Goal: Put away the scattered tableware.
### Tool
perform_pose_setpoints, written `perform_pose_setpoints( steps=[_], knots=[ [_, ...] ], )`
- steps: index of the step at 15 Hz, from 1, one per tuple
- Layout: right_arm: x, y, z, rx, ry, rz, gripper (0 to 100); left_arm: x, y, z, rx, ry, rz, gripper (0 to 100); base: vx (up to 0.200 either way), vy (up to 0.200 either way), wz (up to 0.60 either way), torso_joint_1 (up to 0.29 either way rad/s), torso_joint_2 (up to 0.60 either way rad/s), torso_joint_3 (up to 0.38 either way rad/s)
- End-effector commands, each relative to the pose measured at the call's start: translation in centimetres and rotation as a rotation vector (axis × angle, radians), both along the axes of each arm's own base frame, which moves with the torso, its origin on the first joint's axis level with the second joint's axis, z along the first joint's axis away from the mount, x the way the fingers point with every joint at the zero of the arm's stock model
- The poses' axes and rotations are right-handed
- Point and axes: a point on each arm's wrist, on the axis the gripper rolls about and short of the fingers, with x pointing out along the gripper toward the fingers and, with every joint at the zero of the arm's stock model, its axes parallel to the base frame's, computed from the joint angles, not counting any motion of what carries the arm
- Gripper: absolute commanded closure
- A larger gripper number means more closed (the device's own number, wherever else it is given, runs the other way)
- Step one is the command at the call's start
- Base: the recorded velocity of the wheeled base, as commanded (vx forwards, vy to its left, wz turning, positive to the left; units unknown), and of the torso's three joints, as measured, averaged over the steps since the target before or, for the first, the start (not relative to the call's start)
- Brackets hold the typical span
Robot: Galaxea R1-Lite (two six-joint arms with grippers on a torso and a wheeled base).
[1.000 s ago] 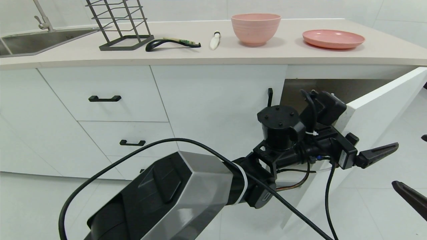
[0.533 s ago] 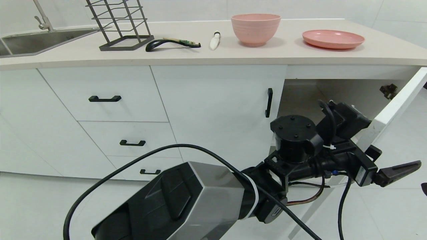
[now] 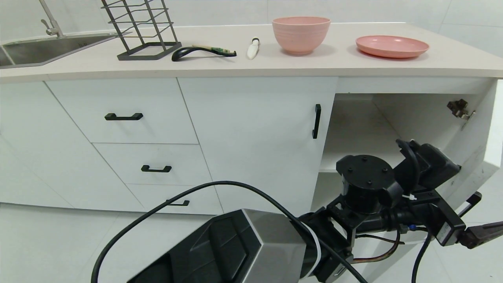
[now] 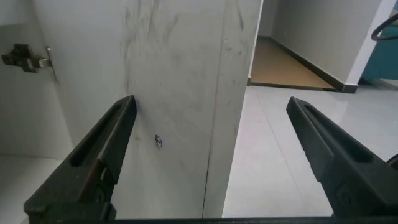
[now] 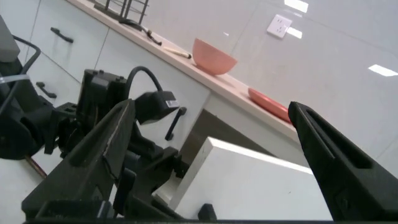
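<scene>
Left arm (image 3: 255, 251): fills the lower middle and lower right of the head view, a black cable looped over it, the wrist low in front of the open cupboard.
Left gripper (image 4: 210, 102): fingers spread wide, nothing held. In its wrist view the free edge of the cabinet door (image 4: 186, 93) stands between them; whether either finger touches the door cannot be told.
Right gripper (image 5: 211, 106): fingers wide apart and empty, looking across the left arm toward the counter.
Cabinet door: swung open at the right edge of the head view, a metal hinge (image 3: 459, 108) on the cupboard's inner wall.
Open cupboard: right of centre, with a bare white shelf (image 3: 353, 133) inside.
Closed door: just left of the opening, with an upright black handle (image 3: 316, 121).
Drawers: left of centre, stacked, each with a black handle (image 3: 123, 116).
Counter (image 3: 235, 65): runs across the upper part of the frame.
Pink plate (image 3: 392, 45): upper right, flat on the counter.
Pink bowl (image 3: 301, 33): upright, upper middle, left of the plate and apart from it.
White-handled utensil (image 3: 253, 48): lying just left of the bowl.
Black spoon (image 3: 202, 52): lying left of the utensil, beside the rack.
Wire rack (image 3: 141, 33): upper left, standing on the counter.
Sink (image 3: 47, 47): far upper left, with a tap (image 3: 49, 19) behind it.
</scene>
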Motion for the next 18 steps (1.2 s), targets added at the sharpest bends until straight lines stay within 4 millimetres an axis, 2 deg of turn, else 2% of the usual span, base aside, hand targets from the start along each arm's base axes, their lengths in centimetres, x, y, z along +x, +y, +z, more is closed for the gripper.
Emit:
perform_pose_setpoints(
  steps=[1, 9, 13, 18],
  knots=[
    [-1.1, 0.1, 0.0, -0.004, -0.049, -0.003, 0, -0.5, -0.4, -0.4, 0.002, 0.003, -0.009, 0, 0.000, 0.000, 0.00, 0.000, 0.00, 0.000],
    [-3.0, 0.3, -1.0, -0.004, -0.047, -0.013, 0, -2.0, -1.8, -1.5, 0.019, 0.016, -0.029, 0, 0.000, 0.000, 0.00, 0.000, 0.00, 0.000],
    [-3.9, 0.3, -1.0, -0.009, -0.095, -0.012, 0, -2.5, -2.9, -0.8, -0.024, 0.002, -0.031, 0, 0.000, 0.000, 0.00, 0.000, 0.00, 0.000],
    [-4.0, 0.4, -1.0, -0.009, -0.104, -0.009, 0, -4.4, -4.2, -2.4, 0.015, 0.023, -0.069, 0, 0.000, 0.000, 0.00, 0.000, 0.00, 0.000]
  ],
)
